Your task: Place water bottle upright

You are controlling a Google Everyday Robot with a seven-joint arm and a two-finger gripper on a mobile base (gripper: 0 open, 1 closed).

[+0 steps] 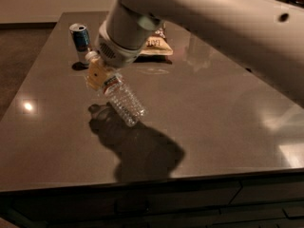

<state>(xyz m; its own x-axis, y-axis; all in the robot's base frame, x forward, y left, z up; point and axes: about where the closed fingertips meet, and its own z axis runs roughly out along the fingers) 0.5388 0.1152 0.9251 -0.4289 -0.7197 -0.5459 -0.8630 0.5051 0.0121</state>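
Glossy dark table (213,108), pale wall (47,4), brown floor (19,56)

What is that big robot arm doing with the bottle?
The robot's claw is pinching a water bottle near its cap end. The bottle hangs tilted over the dark table, with its bottom end lowest, so it is not standing up yet. It looks to be just off the tabletop. A blue-and-silver can stands at the back left, and a snack bag lies behind the arm.

Neck of water bottle (124,101) inside pincer (98,75)
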